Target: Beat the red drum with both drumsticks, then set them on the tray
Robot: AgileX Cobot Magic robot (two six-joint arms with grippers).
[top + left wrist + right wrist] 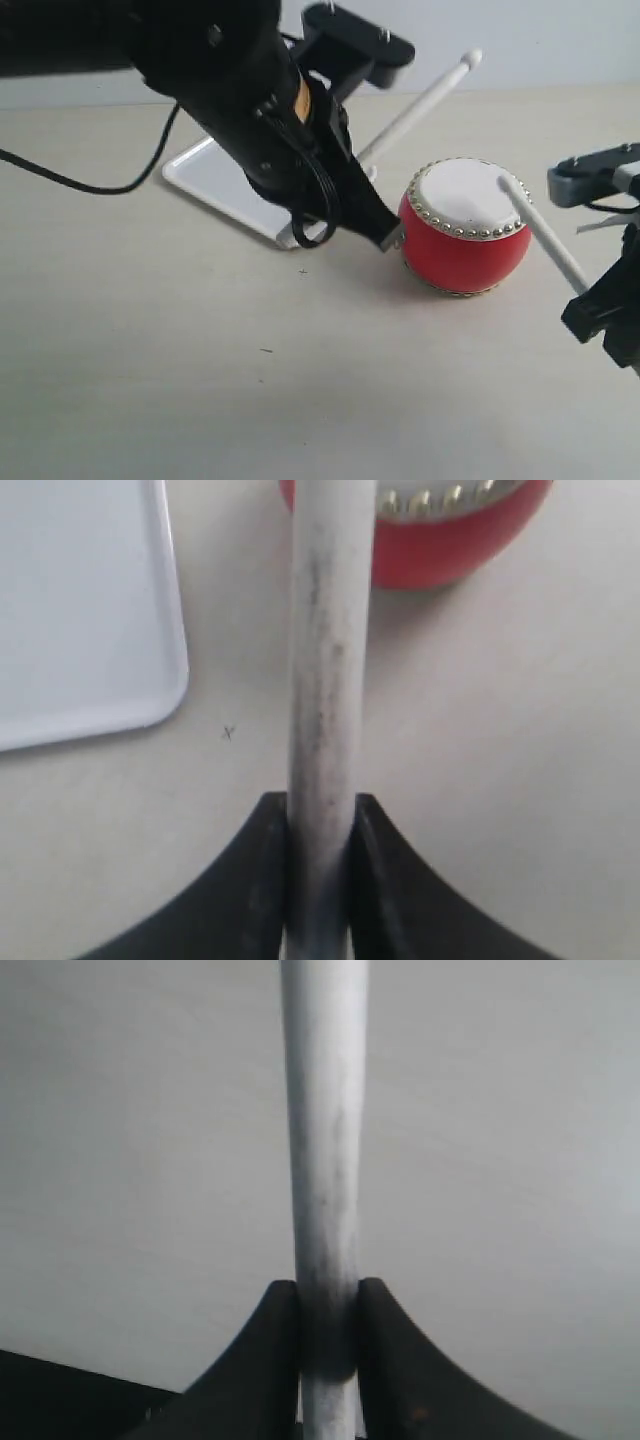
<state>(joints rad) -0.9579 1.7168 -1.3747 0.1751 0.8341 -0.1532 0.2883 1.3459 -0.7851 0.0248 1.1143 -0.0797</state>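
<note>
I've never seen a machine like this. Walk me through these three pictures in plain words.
It is a robot with two black arms, each ending in a two-fingered hand. The wide picture comes from a camera off the arms; the other two from cameras on the wrists. On the pale table stand a red drum and a white tray. The left hand is shut on the first drumstick, pointing up past the drum. The right hand is shut on the second drumstick, its tip over the drum's white top.
</note>
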